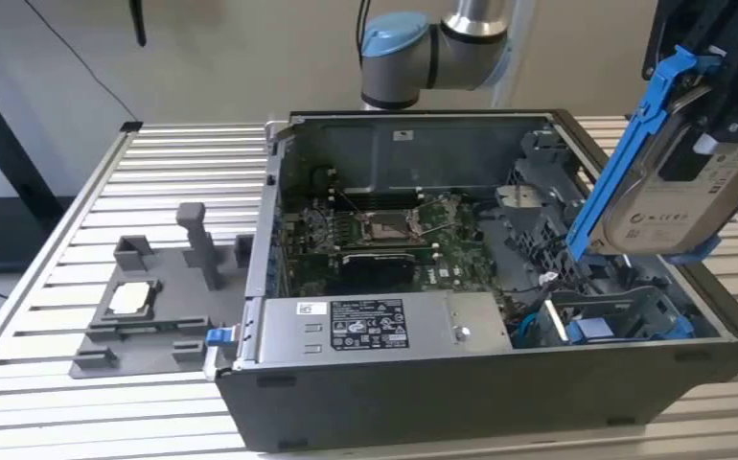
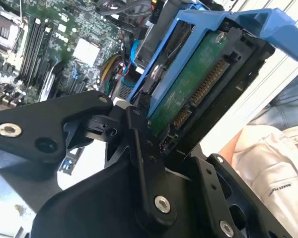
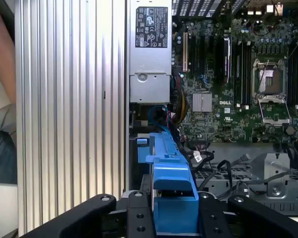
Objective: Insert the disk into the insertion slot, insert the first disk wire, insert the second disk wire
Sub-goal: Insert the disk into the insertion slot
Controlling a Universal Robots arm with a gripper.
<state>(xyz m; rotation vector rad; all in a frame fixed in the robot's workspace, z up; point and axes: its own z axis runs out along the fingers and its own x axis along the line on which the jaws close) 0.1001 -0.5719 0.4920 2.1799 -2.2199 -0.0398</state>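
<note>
One disk (image 1: 682,206) in tool (image 3: 174,210) above case (image 1: 472,402)

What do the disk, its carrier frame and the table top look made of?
The carrier frame looks like moulded plastic: uniform bright blue, matte, rounded ribs. The disk seems metal-cased: silver-grey, dull sheen, white label, green circuit board on its underside in the second wrist view. The table is probably aluminium: pale ribbed slats, satin finish.

Exterior view: set high, aimed obliquely down at open case (image 1: 472,402) on slatted bench (image 1: 75,192), whole case framed. First wrist view: pointed straight down into case, close. Second wrist view: tilted, held very close along disk (image 2: 188,89). Motherboard (image 3: 218,121) was shared by all three.
</note>
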